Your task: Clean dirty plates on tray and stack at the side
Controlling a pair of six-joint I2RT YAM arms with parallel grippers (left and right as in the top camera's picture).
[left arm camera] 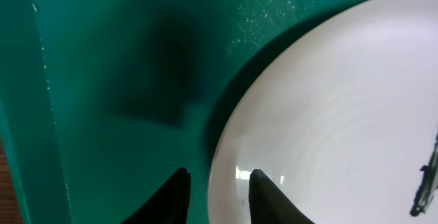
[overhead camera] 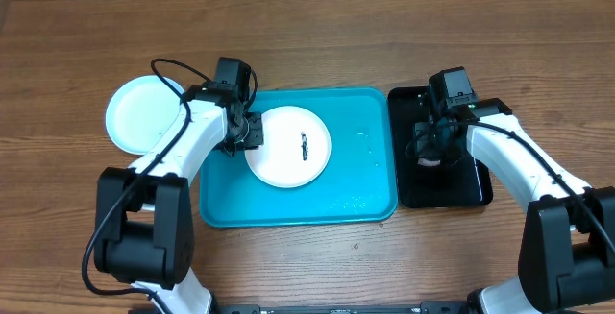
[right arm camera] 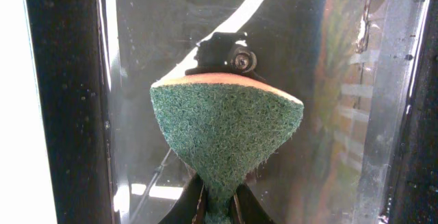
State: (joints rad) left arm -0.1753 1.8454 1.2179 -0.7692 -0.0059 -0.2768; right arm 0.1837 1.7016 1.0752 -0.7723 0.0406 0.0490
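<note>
Jaws of our left gripper (left arm camera: 219,177) straddle the rim of the white plate (left arm camera: 342,114) on the turquoise tray (left arm camera: 102,80), narrowly parted, not yet clamped. Our right gripper (right arm camera: 217,207) pinches the sponge (right arm camera: 226,128). Closing off-centre could skid the plate away.

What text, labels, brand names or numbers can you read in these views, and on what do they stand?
None: no readable text shows in any view.
The dark mark on the white round plastic plate is a smear, not lettering.
The large turquoise rectangular plastic tray, the glossy black tray and the green scouring sponge carry no print.
</note>
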